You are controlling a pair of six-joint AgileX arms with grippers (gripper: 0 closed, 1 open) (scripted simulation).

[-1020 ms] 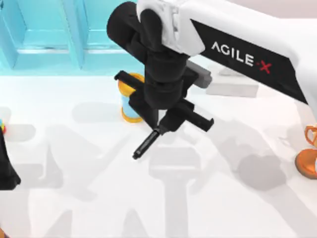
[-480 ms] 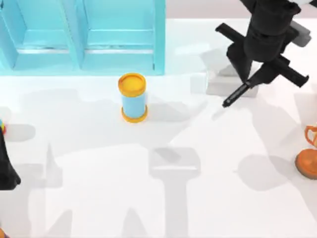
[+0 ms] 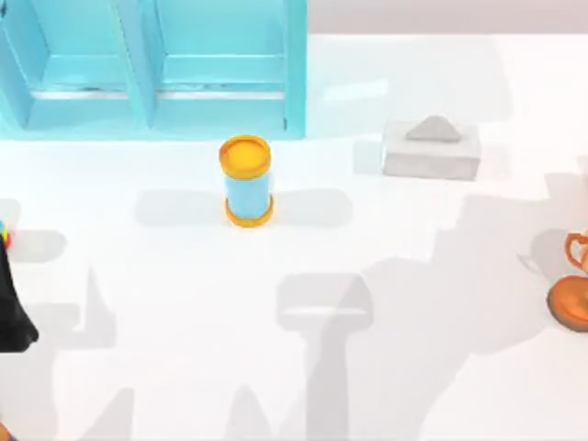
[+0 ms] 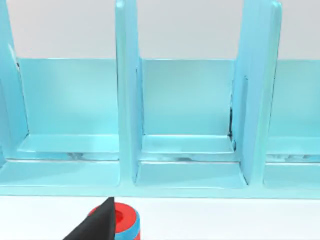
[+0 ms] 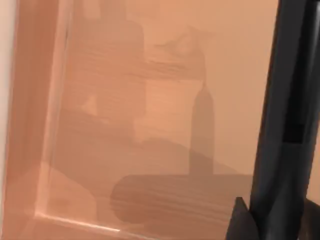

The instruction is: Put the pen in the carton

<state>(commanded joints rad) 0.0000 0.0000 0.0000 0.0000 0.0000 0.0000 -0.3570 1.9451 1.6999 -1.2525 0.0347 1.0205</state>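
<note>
Pen [image 5: 280,125]: a slim black shaft held in the right gripper [image 5: 277,225], shown in the right wrist view. It reaches out ahead of the gripper over the carton [image 5: 30,125]. One dark finger [image 5: 242,222] lies against the pen's side, so the jaws are narrow, closed on the shaft. The pen does not touch the carton's brown floor. Beyond the pen's tip lie the floor and one upright brown wall, which meet in a corner to one side of the gripper. The shadows of the pen and of the gripper fall across the floor in front of the gripper.

Left gripper [image 4: 100,222]: parked, with part of the left arm [image 3: 14,308] at the left edge of the top view. Whether it is wide or narrow cannot be told. Just beside its tip stands a small red-and-blue cylinder [image 4: 125,222]. Farther ahead of it stands a pale blue shelf [image 4: 185,175] with upright dividers.

Top view, well apart from the left gripper:
- the blue shelf [image 3: 156,92] along the far edge
- a blue-and-orange cylinder [image 3: 246,181], upright, just in front of the shelf
- a grey box [image 3: 432,152], to the right of that cylinder
- an orange cup-like object [image 3: 571,294], at the right edge
</note>
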